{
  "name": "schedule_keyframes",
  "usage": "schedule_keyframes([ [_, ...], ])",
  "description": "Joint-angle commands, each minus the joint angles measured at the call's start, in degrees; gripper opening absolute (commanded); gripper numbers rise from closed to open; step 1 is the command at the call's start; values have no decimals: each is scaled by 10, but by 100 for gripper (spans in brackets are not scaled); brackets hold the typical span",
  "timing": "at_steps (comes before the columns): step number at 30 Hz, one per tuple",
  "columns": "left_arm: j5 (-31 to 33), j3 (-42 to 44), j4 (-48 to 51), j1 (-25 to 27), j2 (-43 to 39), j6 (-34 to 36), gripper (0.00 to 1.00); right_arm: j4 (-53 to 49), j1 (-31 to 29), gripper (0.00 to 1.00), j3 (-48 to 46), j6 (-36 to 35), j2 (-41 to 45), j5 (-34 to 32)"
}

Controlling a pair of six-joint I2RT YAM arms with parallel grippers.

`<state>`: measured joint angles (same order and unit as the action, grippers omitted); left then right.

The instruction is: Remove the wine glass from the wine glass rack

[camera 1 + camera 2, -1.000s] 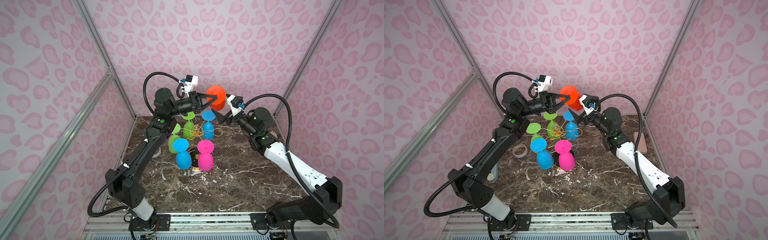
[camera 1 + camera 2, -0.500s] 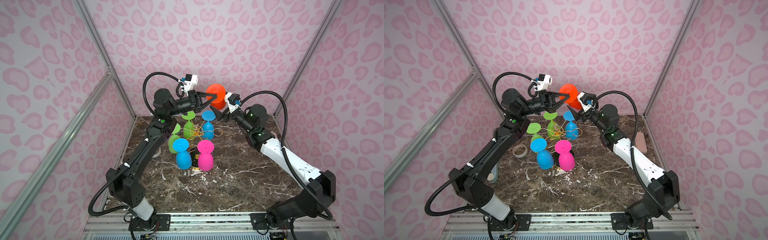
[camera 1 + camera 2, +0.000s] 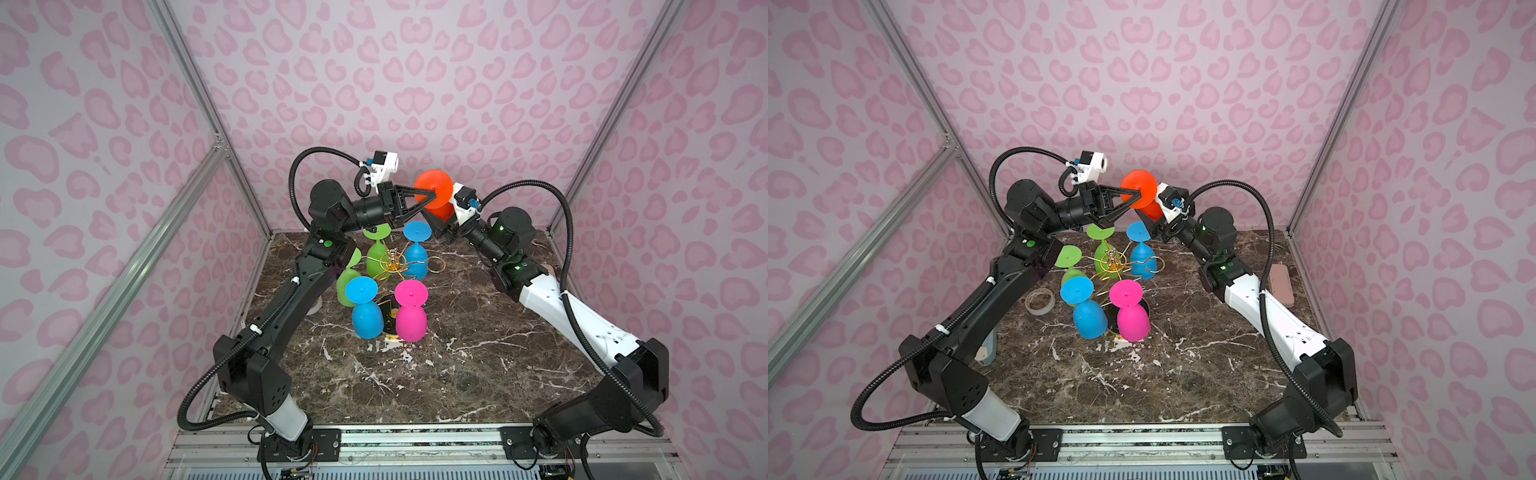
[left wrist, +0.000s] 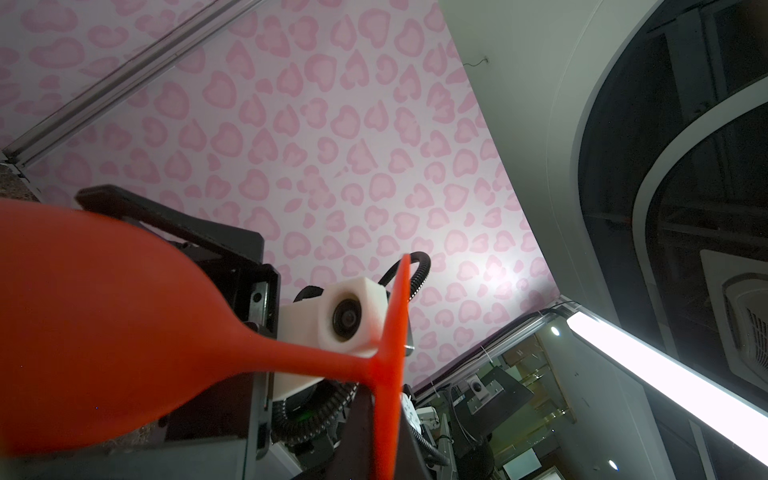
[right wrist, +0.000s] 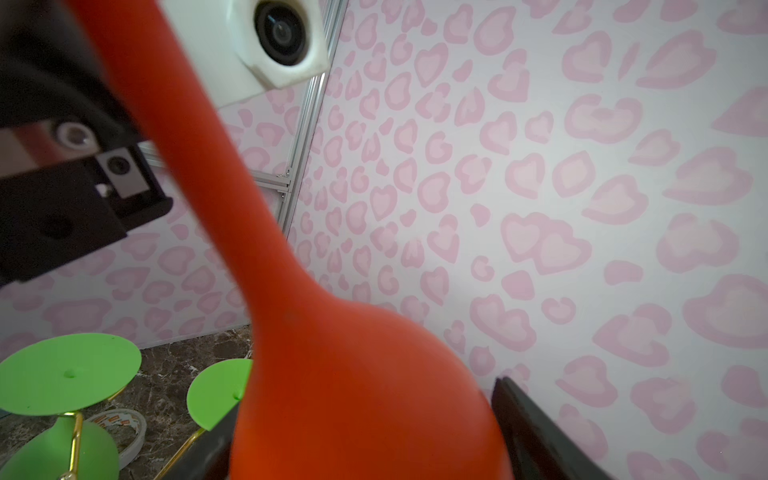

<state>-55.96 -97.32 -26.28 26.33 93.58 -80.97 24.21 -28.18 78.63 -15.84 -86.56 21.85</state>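
In both top views the orange wine glass hides the fingertips of the right gripper, so you can't tell if they touch it. In the right wrist view its bowl is blurry and cut off. The blue glass and pink glass hide most of the base of the wine glass rack.

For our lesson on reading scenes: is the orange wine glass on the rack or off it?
Off. The left gripper holds the orange wine glass by its foot, raised clear of the wine glass rack.
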Motion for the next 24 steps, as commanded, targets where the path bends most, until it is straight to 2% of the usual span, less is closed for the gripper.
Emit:
schedule_keyframes([
  [1,-10,-8,-36,0,4,-5,3,-2,0,80,-3,4,5,-7],
  [5,-14,-11,-36,0,7,-7,4,-10,0,77,-2,7,7,-12],
  [9,-16,-19,-33,0,13,-5,24,-39,0,74,8,11,12,-17],
  [10,-16,-21,-32,0,15,-4,31,-49,0,74,11,12,14,-18],
  [11,-15,-24,-31,0,16,-2,44,-62,0,74,14,12,16,-20],
  [14,-10,-27,-29,0,19,5,64,-97,0,74,21,12,26,-29],
  [19,-9,-40,-21,0,24,23,73,-181,5,74,44,16,47,-48],
  [24,8,-55,21,-9,26,97,76,-321,17,73,109,20,58,-60],
])
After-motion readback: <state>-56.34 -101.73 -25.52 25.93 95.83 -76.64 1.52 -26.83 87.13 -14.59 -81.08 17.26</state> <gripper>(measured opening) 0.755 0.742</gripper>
